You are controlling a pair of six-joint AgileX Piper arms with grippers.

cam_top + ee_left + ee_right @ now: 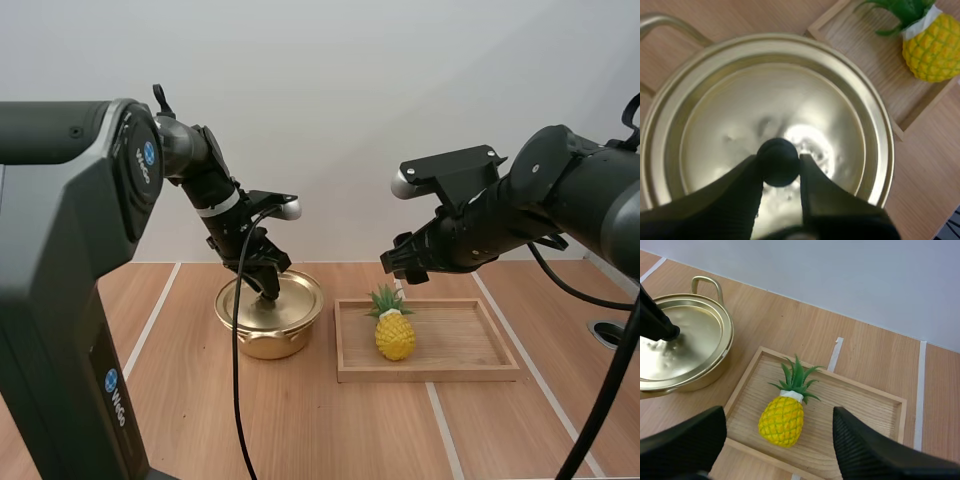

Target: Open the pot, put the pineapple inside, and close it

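light: bright, even | glare: white hotspot on lid (771, 112) | shadows: soft beneath pot (266, 342)

Left tool (268, 288): fingers sit against both sides of the knob (778, 162). The lid (790, 100) lies directly beneath and bars any descent, and open air stands above. Right tool (400, 263): fingers spread wide, with open air beneath down to the pineapple (782, 420), which the raised rim of the tray (865, 415) encloses; bare tray floor lies on the fruit's side away from the pot (262, 343). Between the two tools a narrow strip of bare surface (300, 420) separates pot and tray, and the nearer surface is unobstructed.
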